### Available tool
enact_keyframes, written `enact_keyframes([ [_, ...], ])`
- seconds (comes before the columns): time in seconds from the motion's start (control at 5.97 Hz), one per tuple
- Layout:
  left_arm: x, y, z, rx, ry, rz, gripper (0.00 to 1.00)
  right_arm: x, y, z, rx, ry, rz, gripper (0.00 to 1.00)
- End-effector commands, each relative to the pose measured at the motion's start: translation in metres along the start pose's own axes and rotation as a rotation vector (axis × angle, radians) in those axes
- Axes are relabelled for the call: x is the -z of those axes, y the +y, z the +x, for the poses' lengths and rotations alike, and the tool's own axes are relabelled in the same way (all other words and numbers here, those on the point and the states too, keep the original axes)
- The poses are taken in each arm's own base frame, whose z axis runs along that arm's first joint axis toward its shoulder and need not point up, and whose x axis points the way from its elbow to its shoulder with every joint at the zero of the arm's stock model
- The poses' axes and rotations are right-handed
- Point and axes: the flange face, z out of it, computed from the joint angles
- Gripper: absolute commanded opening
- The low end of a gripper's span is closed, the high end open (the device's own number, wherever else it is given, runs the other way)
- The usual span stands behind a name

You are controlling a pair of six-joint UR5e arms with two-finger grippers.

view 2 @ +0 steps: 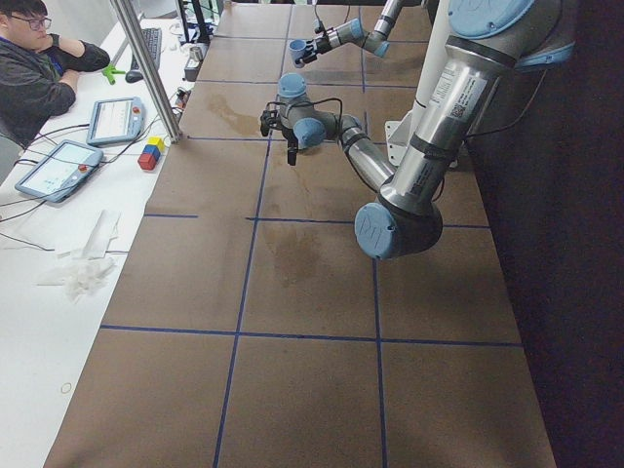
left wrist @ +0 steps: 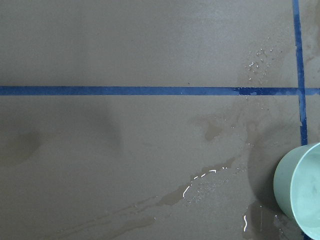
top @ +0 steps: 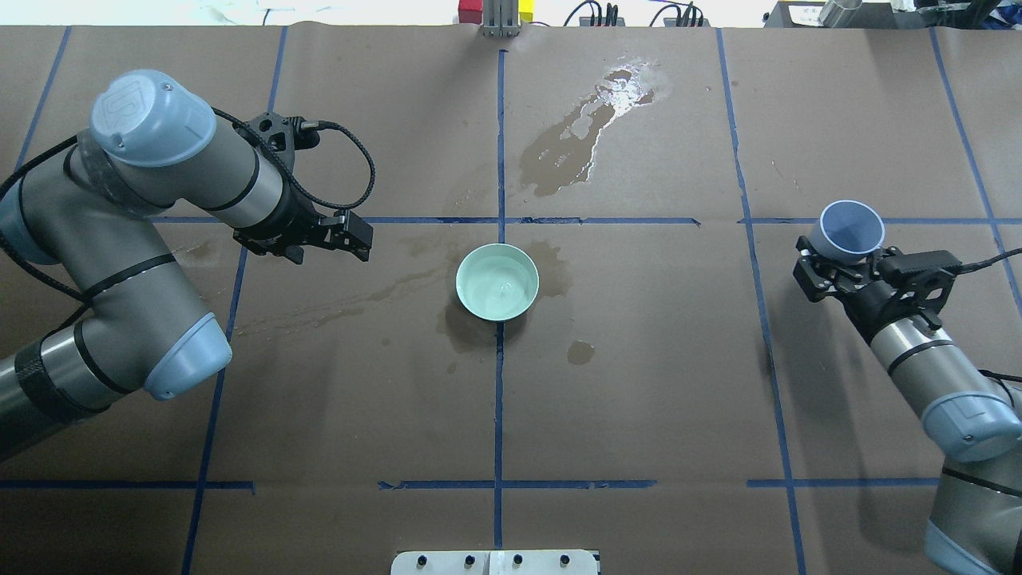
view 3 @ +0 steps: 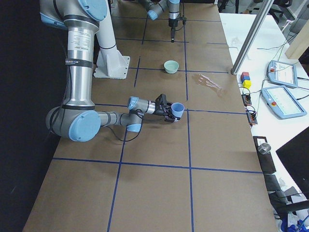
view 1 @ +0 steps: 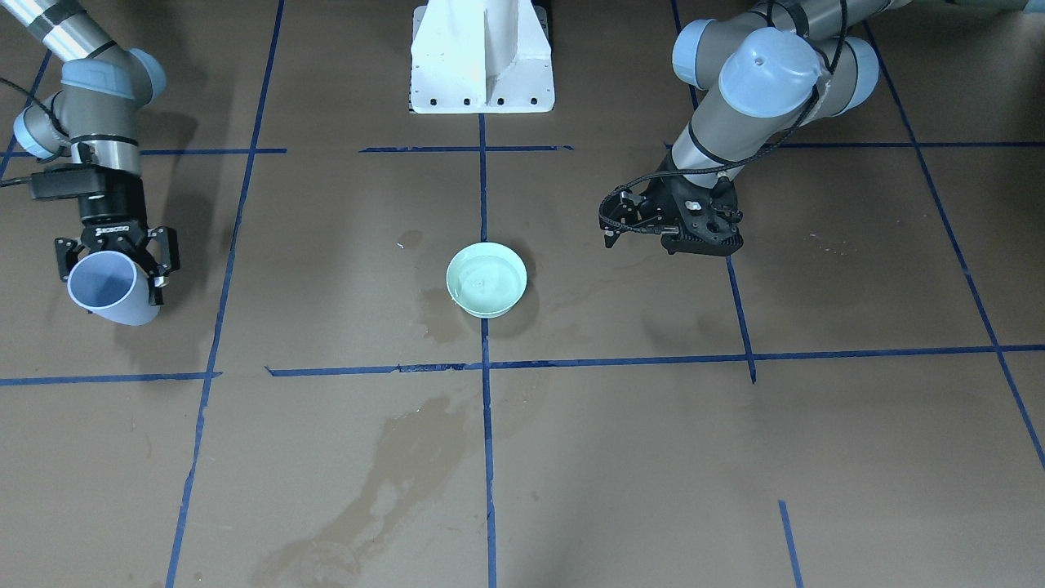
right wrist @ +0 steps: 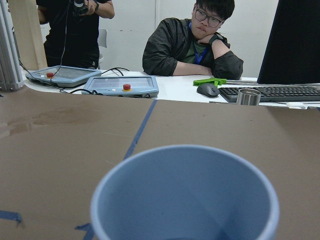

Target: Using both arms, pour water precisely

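Observation:
My right gripper (view 1: 112, 278) is shut on a pale blue cup (top: 853, 228) and holds it above the table at my far right, mouth tilted upward. The cup (right wrist: 185, 195) fills the lower middle of the right wrist view; I cannot tell if it holds water. A mint-green bowl (top: 497, 281) stands at the table's middle, with a faint sheen of water (top: 505, 284) in it. My left gripper (top: 361, 239) is open and empty, hovering left of the bowl and apart from it. The bowl's edge (left wrist: 300, 190) shows in the left wrist view.
A large wet spill (top: 587, 132) darkens the brown paper beyond the bowl. Smaller wet stains (top: 479, 331) ring the bowl, and a streak (left wrist: 200, 182) runs toward my left gripper. Blue tape lines (top: 500, 399) grid the table. One person sits and another stands at the far side (right wrist: 200, 40).

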Motion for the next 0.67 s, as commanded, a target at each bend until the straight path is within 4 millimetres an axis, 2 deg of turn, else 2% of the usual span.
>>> enact_keyframes([
  [0.0, -0.0005, 0.0007, 0.0007, 0.002, 0.000, -0.001, 1.00, 0.0018, 0.0041, 0.0174, 0.033, 0.010, -0.011, 0.03],
  [0.5, -0.0017, 0.0011, 0.0007, 0.002, -0.001, -0.003, 1.00, 0.0006, 0.0055, 0.0146, 0.015, 0.006, -0.011, 0.07],
])
